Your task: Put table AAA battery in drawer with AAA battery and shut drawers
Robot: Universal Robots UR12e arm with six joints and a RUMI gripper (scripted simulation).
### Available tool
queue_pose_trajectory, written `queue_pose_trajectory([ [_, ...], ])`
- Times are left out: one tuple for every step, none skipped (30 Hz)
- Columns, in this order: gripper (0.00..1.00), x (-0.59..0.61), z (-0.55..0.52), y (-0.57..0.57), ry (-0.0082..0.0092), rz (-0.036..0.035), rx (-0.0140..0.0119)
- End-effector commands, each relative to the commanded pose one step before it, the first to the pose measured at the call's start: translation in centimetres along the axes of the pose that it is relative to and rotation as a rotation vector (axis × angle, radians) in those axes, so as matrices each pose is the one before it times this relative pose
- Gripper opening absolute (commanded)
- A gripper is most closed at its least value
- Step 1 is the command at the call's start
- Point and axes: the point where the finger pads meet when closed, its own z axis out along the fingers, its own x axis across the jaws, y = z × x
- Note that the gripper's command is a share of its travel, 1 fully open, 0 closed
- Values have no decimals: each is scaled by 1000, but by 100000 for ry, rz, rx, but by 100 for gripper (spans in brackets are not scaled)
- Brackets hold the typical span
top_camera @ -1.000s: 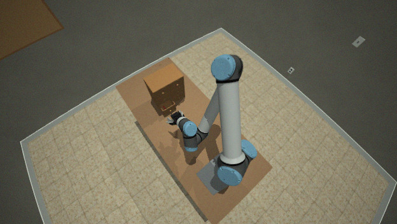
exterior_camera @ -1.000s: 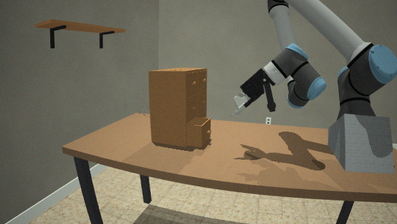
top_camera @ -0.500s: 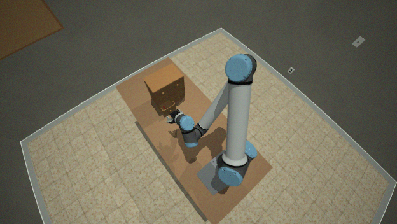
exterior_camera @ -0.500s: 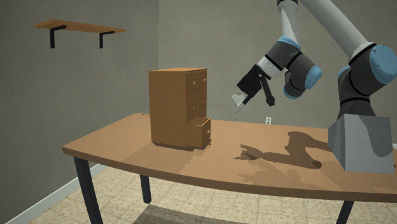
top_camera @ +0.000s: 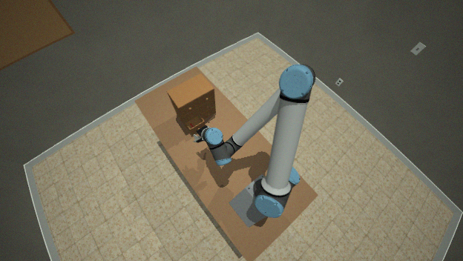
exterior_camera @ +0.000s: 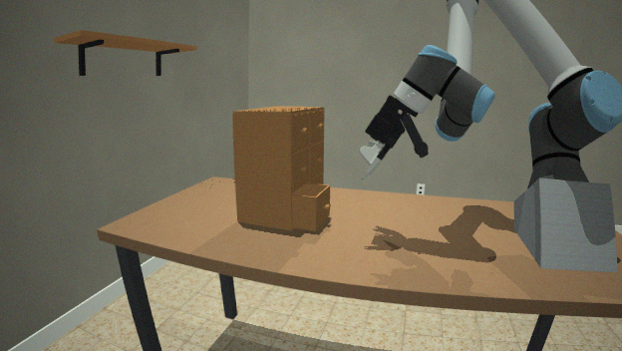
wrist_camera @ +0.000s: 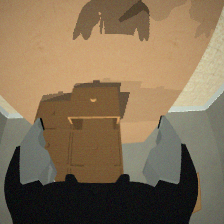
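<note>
Where the chest [top_camera: 191, 90] [exterior_camera: 264, 170] [wrist_camera: 95, 150] stands: upright on the table [top_camera: 222, 107] [exterior_camera: 174, 219] [wrist_camera: 50, 60], near its far end from the arm's base [top_camera: 237, 204] [exterior_camera: 528, 219].
Chest make: a tall, straight-edged box, wood-brown, with small round knobs.
Drawer [top_camera: 196, 128] [exterior_camera: 309, 214] [wrist_camera: 95, 109]: bottom one, pulled partly out; square-cornered, open-topped, its thin rim catching light. The other visible fronts look flush.
Red thing [top_camera: 191, 125]: inside that drawer, too small to identify.
Table battery: cannot tell where it lies.
Claw [top_camera: 198, 135] [exterior_camera: 366, 165] [wrist_camera: 100, 118]: spread fully, gripping nothing, tilted downward; pale, angular fingers [exterior_camera: 370, 152] on a black body.
Room: air between fingertips and drawer; the claw is above the tabletop, touching neither chest nor table.
Table edges: straight and thick, smooth tan top, dark legs [exterior_camera: 137, 294].

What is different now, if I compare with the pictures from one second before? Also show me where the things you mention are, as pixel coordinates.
The gripper [top_camera: 198, 139] [exterior_camera: 370, 165] [wrist_camera: 100, 118] now points more steeply down, and the forearm [top_camera: 257, 119] has swung with it. Nothing was taken hold of or let go. The chest [top_camera: 191, 90] [exterior_camera: 264, 170] and its pulled-out bottom drawer [exterior_camera: 305, 211] [wrist_camera: 95, 102] look unmoved.
</note>
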Motion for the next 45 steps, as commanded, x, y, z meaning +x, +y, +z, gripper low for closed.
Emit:
queue_pose_trajectory([
  [100, 49, -56, 116, 67, 129, 3635],
  [100, -1, -28, 15, -2, 0, 940],
  [100, -5, -35, 13, -9, -1, 935],
  [100, -8, -38, 12, -14, -2, 932],
  [100, 9, -15, 18, 15, 2, 948],
  [100, 4, -21, 16, 7, 1, 943],
  [100, 0, -27, 14, 0, 0, 936],
  [100, -4, -33, 12, -7, -1, 930],
  [100, -8, -39, 10, -14, -1, 923],
  [100, 7, -18, 16, 11, 0, 939],
  [100, 5, -20, 15, 9, 0, 935],
  [100, 1, -26, 13, 2, 0, 928],
  [100, -3, -32, 11, -5, 0, 920],
  [100, -7, -37, 8, -11, 0, 912],
  [100, 2, -26, 12, 2, 0, 920],
  [100, 0, 0, 0, 0, 0, 0],
  [100, 0, 0, 0, 0, 0, 0],
  [100, 6, -19, 14, 10, 0, 923],
  [100, 2, -25, 12, 4, 0, 914],
  [100, -2, -30, 10, -3, 0, 905],
  [100, -5, -35, 8, -8, 0, 895],
  [100, -5, -34, 7, -8, 0, 891],
  [100, 8, -18, 14, 11, -1, 903],
  [100, 4, -23, 11, 6, 0, 893],
  [100, 0, -27, 9, 0, 0, 882],
  [100, -3, -32, 7, -5, 1, 871],
  [100, -7, -36, 5, -10, 1, 860],
  [100, 2, -24, 10, 3, -1, 866],
  [100, 6, -20, 11, 8, -1, 864],
  [100, 2, -24, 9, 3, 0, 852],
  [100, -1, -28, 7, -1, 0, 839],
  [100, -4, -31, 5, -6, 1, 827],
  [100, 0, 0, 0, 0, 0, 0],
  [100, 0, 0, 0, 0, 0, 0],
  [100, -7, -35, 3, -10, 2, 814],
  [100, 5, -20, 10, 7, -2, 823],
  [100, 5, -20, 9, 7, -1, 813],
  [100, 2, -23, 7, 3, 0, 799],
  [100, -1, -26, 5, -1, 0, 785],
  [100, -3, -29, 3, -5, 1, 771],
  [100, -6, -32, 1, -8, 2, 756],
  [100, 2, -22, 6, 3, -1, 757],
  [100, 5, -18, 8, 7, -2, 750],
  [100, 2, -21, 6, 4, -1, 735],
  [100, 0, -23, 4, 0, 0, 719],
])
